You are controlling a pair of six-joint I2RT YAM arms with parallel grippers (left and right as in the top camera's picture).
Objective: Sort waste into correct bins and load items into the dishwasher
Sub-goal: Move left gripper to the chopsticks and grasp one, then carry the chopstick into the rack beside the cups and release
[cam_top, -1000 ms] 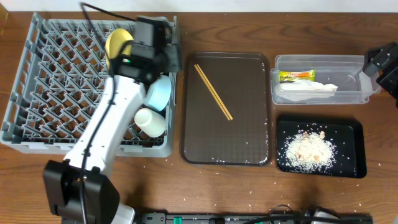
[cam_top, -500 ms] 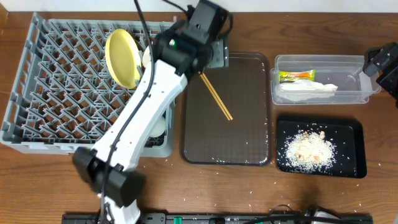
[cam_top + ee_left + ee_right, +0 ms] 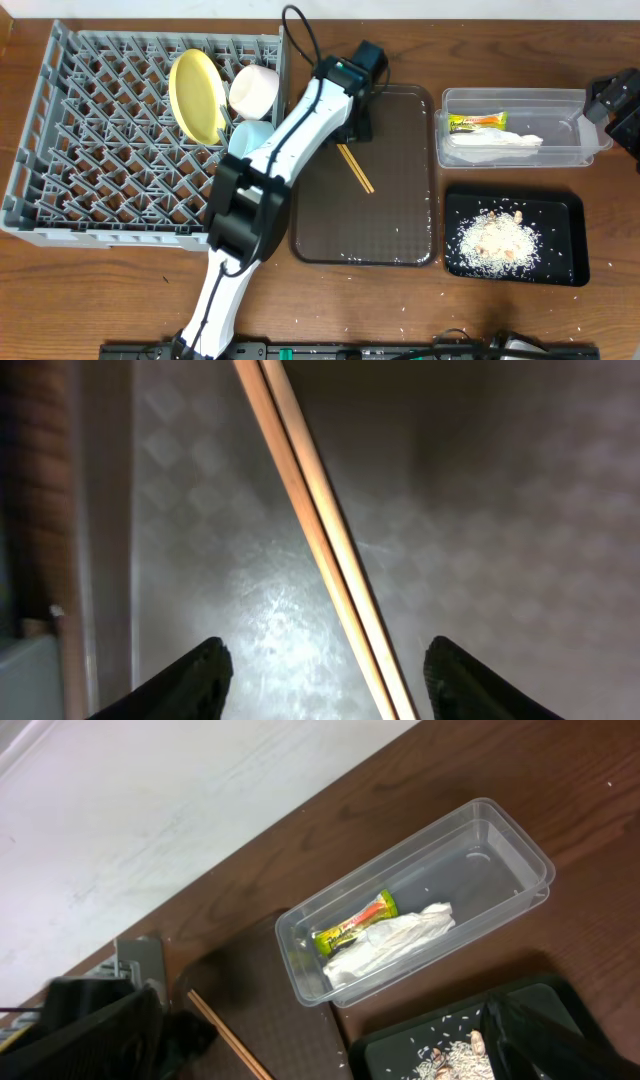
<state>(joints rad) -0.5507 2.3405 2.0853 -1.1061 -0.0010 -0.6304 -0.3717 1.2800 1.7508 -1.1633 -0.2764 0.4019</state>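
Two wooden chopsticks [image 3: 355,168] lie side by side on the brown tray [image 3: 400,200]. My left gripper [image 3: 352,125] is open just above their far end; in the left wrist view the chopsticks [image 3: 320,530] run between its open fingers [image 3: 325,680]. The yellow plate [image 3: 197,95], white bowl [image 3: 254,88] and light-blue bowl [image 3: 248,138] stand in the grey dish rack [image 3: 90,150]. The clear tub [image 3: 570,125] holds the green-yellow wrapper [image 3: 477,122] and crumpled white paper [image 3: 495,145]. Rice scraps [image 3: 495,240] lie in the black tray [image 3: 560,260]. My right gripper [image 3: 612,100] is open beside the tub.
Loose rice grains are scattered on the wooden table round the trays. In the right wrist view the tub [image 3: 480,850], wrapper [image 3: 355,923], black tray [image 3: 400,1050] and chopsticks [image 3: 225,1040] show. The small white cup is hidden.
My left arm has swung right from the dish rack to the brown tray and come down over the far end of the chopsticks. The right arm has not moved.
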